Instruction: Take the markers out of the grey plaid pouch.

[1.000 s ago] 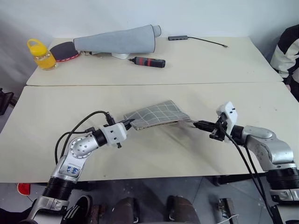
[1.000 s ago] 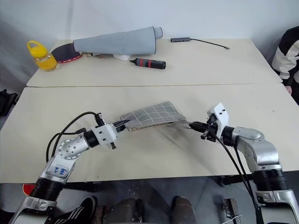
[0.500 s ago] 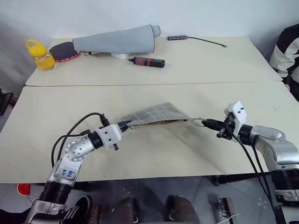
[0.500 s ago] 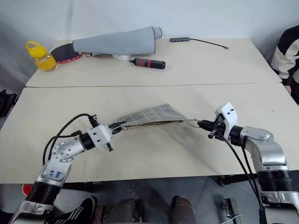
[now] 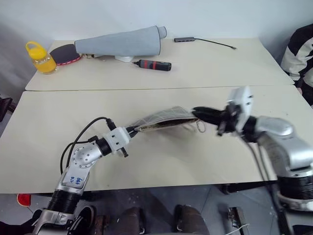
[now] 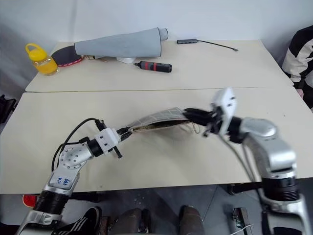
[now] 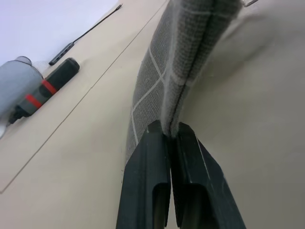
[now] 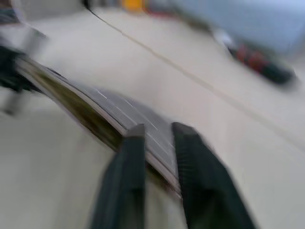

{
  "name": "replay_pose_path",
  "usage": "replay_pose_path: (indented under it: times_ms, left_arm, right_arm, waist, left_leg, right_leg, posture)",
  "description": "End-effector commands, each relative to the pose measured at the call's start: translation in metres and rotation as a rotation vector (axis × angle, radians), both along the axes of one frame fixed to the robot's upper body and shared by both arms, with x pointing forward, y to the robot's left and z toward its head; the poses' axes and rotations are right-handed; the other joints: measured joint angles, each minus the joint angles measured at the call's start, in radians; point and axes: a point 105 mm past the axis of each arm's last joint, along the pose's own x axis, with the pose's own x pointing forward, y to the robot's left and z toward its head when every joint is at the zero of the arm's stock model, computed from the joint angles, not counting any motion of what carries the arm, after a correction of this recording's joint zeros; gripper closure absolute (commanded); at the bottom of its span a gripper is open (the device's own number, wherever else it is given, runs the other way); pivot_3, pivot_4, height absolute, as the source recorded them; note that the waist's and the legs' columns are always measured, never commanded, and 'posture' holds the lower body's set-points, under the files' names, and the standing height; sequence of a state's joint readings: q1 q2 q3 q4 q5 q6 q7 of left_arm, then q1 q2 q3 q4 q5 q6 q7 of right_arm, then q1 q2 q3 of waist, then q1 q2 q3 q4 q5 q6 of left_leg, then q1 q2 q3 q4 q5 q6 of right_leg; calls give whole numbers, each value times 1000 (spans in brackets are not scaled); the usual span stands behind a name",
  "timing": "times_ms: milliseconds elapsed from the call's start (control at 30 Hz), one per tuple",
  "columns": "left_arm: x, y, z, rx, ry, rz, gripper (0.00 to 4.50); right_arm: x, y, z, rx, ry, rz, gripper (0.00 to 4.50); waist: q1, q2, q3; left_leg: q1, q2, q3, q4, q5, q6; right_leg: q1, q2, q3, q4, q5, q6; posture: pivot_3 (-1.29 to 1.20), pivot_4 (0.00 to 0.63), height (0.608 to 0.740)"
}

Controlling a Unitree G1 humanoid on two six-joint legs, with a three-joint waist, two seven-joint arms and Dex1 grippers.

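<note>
- The grey plaid pouch [image 5: 164, 118] is held by the left gripper alone, lifted off the near table [image 5: 44, 152] around the middle of it, with its tan zip edge turned toward the near edge.
- The left gripper [image 5: 133, 129] is clenched on the pouch's left end; the left wrist view shows the black fingers [image 7: 190, 191] pressed together with the fabric [image 7: 190, 43] pinched between them.
- The right gripper [image 5: 198, 113] meets the pouch's right end; its fingers [image 8: 131, 157] straddle the pouch's edge [image 8: 71, 98], not yet clamped on the fabric.
- A small ring pull [image 5: 200, 127] dangles below the pouch's right end.
- No marker can be made out; the pouch's inside is hidden.
- On the far table [image 5: 220, 63], a long plain grey sleeve [image 5: 120, 42] lies by the back edge, just beside a black tool with red bands [image 5: 153, 64].
- A yellow bottle [image 5: 39, 57] stands at the far table's left corner, and a thin cable [image 5: 208, 42] lies near the back edge.
</note>
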State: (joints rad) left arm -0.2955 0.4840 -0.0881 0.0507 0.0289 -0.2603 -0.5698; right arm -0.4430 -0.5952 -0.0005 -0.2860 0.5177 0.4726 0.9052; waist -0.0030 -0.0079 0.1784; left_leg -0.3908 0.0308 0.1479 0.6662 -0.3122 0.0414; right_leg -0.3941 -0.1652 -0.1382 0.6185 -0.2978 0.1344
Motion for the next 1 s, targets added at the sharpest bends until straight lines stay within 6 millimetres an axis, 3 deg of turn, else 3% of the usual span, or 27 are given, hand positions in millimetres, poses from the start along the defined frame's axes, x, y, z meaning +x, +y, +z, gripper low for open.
replay_pose_path:
  times_ms: [33,300,500,700,800,1000]
  left_arm:
    - [1,-3,13,-13,-47,-11,4500]
    - [0,-8,14,-9,-52,-29,4500]
    - [-5,-17,11,31,-58,-68,4500]
    - [-10,-37,13,1,-35,-118,4500]
    - [-10,-40,15,-3,-35,-116,4500]
    - [-9,-41,15,-3,-36,-116,4500]
  right_arm:
    - [-2,7,1,-22,-98,-9,4470]
    - [13,-3,-40,-292,-214,-45,4470]
    - [34,-9,-35,-418,-382,-127,4470]
    - [39,4,-39,-560,-538,-99,4470]
    - [38,7,-40,-579,-559,-86,3941]
    - [39,3,-41,-619,-579,-73,1833]
  waist:
    - [3,0,0]
    - [-1,0,0]
    - [-3,0,0]
    - [1,0,0]
    - [0,0,0]
    - [-1,0,0]
  left_leg:
    - [0,0,0,0,0,0]
    - [0,-1,0,1,0,1]
    - [0,-1,1,1,0,1]
    - [0,-1,1,1,0,1]
    - [0,-1,1,1,0,1]
    - [0,0,1,1,0,1]
  right_leg:
    - [0,0,0,0,0,0]
    - [0,0,0,-1,1,1]
    - [0,0,0,0,1,1]
    - [0,0,0,0,1,1]
    - [1,0,0,0,1,1]
    - [1,0,0,0,1,1]
  posture:
    - [0,150,740]
    - [0,150,740]
    - [0,150,740]
    - [0,150,740]
    - [0,150,740]
    - [0,150,740]
